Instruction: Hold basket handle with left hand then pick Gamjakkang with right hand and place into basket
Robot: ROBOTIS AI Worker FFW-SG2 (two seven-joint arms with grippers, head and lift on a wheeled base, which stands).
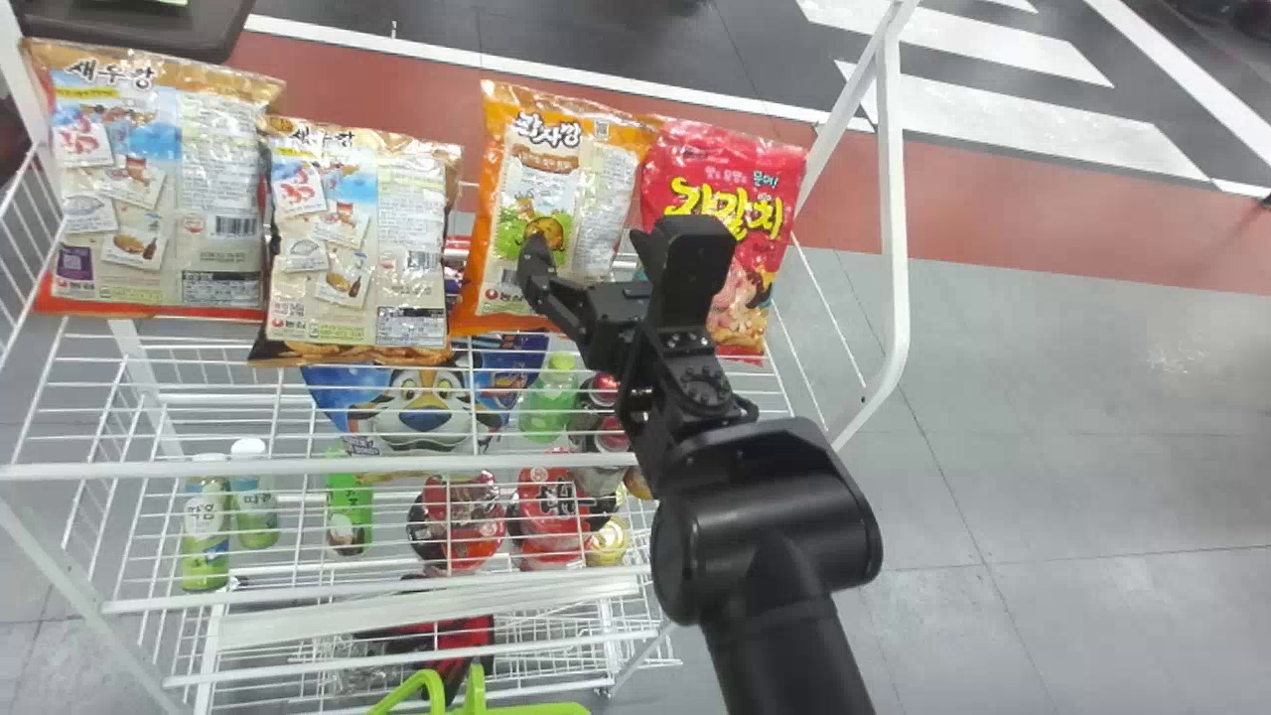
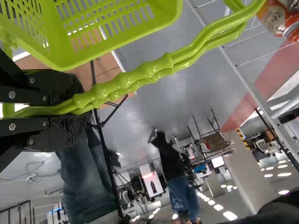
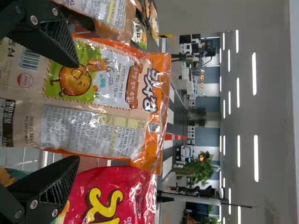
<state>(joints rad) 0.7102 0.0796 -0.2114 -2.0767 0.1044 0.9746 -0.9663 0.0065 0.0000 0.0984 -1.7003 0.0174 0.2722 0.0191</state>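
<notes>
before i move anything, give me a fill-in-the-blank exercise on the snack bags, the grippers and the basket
The handle of the green basket is held by the gripper on the ____ arm.
The right gripper is not shut but ____.
In the head view, the red bag is just to the ____ of the orange bag.

Missing words: left; open; right.

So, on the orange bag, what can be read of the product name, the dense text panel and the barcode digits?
"감자깡" (Gamjakkang): product name, near the top of the orange bag.
Dense text panel: too small to read.
Barcode digits: too small to read.
</notes>
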